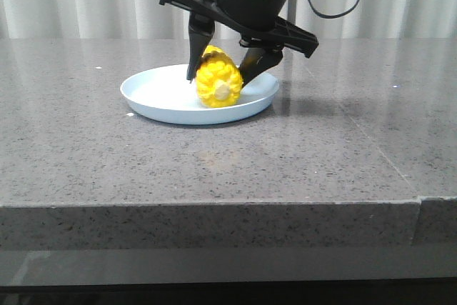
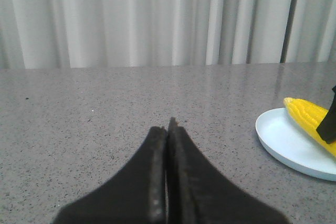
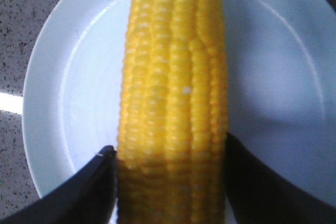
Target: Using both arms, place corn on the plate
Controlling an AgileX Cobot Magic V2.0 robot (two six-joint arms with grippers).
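Two pincers are mine: my right pincer (image 1: 223,71) opens its black fingers (image 1: 198,53) around the corn, the cob lying on the plate (image 1: 153,93) on the desk (image 1: 86,155). My left pincer (image 2: 167,129), clenched on nothing, hangs beside the plate, apart from it.

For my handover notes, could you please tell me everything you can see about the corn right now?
The corn is a bright yellow cob with neat kernel rows and a pale cut end facing the front camera. It lies tilted over the pale blue plate, its front end low at the plate's surface. The right pincer straddles it, a black finger on each side, against the kernels. It looks intact and slightly glossy.
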